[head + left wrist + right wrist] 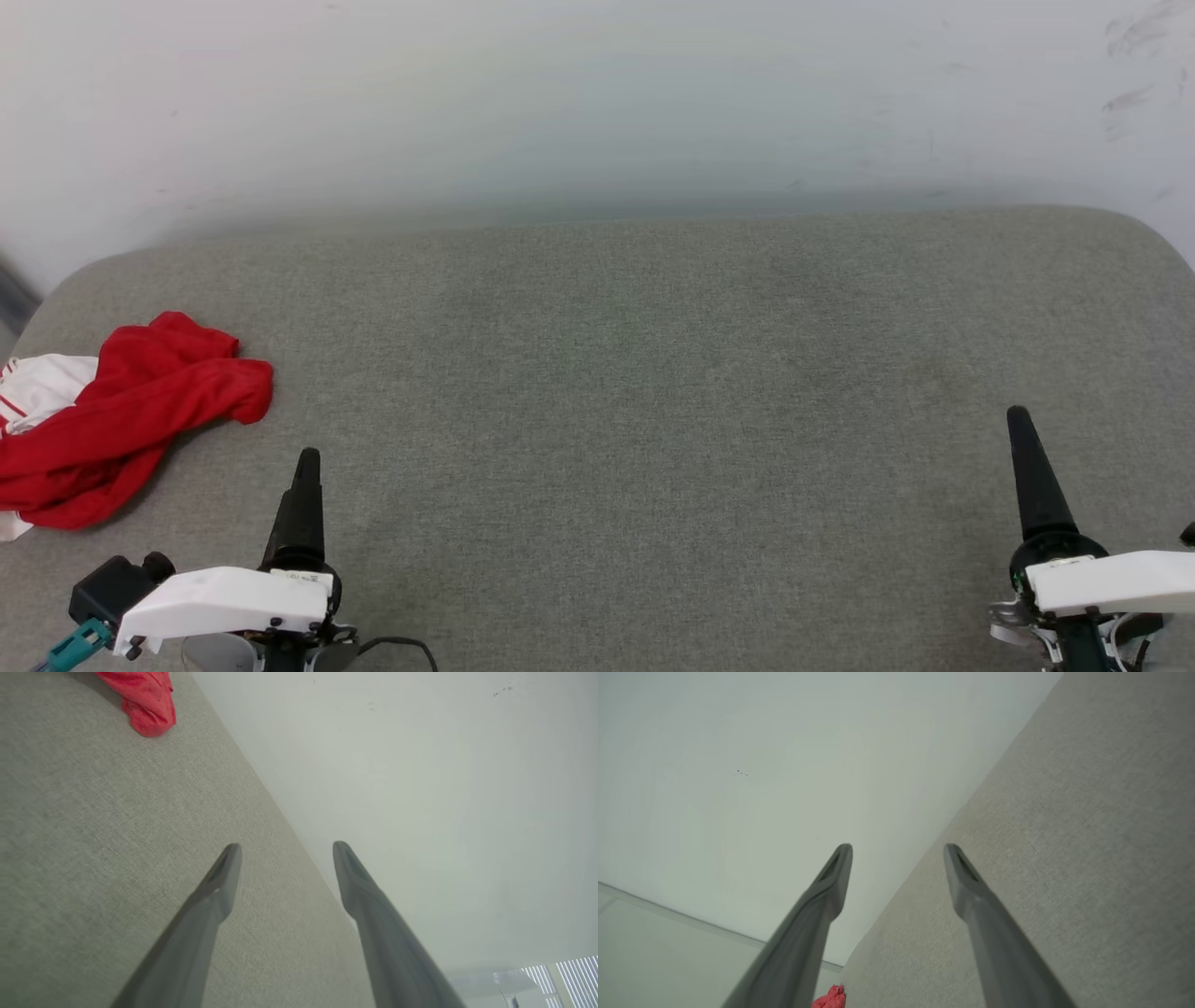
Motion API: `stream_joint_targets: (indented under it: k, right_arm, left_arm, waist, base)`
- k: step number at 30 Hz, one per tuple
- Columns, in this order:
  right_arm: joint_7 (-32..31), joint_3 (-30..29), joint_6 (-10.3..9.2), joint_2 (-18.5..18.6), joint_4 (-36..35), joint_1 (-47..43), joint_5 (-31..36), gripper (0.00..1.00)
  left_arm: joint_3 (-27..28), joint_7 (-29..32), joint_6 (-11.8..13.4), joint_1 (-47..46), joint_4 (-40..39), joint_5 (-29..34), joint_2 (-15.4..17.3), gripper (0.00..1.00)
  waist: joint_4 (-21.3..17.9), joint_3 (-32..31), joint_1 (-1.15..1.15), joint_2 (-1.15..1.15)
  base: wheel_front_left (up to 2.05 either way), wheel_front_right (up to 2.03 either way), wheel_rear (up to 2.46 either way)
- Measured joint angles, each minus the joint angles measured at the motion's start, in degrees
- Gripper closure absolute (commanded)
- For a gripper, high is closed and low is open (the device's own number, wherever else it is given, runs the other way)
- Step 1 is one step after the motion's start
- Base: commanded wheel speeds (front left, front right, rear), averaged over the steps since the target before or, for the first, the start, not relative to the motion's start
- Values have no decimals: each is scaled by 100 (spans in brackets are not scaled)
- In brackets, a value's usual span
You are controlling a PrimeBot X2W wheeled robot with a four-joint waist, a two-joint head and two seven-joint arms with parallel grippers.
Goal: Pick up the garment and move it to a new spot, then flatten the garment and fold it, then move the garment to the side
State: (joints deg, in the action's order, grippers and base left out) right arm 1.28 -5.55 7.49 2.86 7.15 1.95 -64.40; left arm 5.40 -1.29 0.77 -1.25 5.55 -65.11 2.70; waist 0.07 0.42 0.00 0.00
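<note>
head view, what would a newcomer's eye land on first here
The crumpled red and white garment jumps out, bunched at the far left edge of the plain grey padded surface. Next come the dark pointed fingers of the left tool and right tool, low at the near corners, both open and holding nothing.

A plain indoor room, home or lab unclear: a grey fabric-covered cushion (653,373) with rounded corners, a scuffed white wall (597,93) behind it, window blinds (574,975) off to the side.
</note>
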Motion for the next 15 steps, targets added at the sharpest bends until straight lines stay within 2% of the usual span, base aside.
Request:
stream_joint_targets:
  k: [4, 5, 15]
  right_arm:
    - [80, 114, 0, -1, -180, -45, 599, 0]
    - [145, 213, 0, -1, -278, -90, 1020, 0]
    - [333, 356, 0, -1, -415, -164, 2117, 0]
  left_arm:
    - [-87, -89, 115, 90, -81, 482, 1, 0]
    - [-143, -149, 185, 105, -163, 789, 1, 0]
    - [-334, -344, 380, 209, -354, 1933, 3, 0]
  waist:
    - [6, 12, 0, 0]
    - [11, 25, 0, 0]
    - [29, 53, 0, 0]
  base:
    - [0, 0, 0]
    - [0, 0, 0]
    - [0, 0, 0]
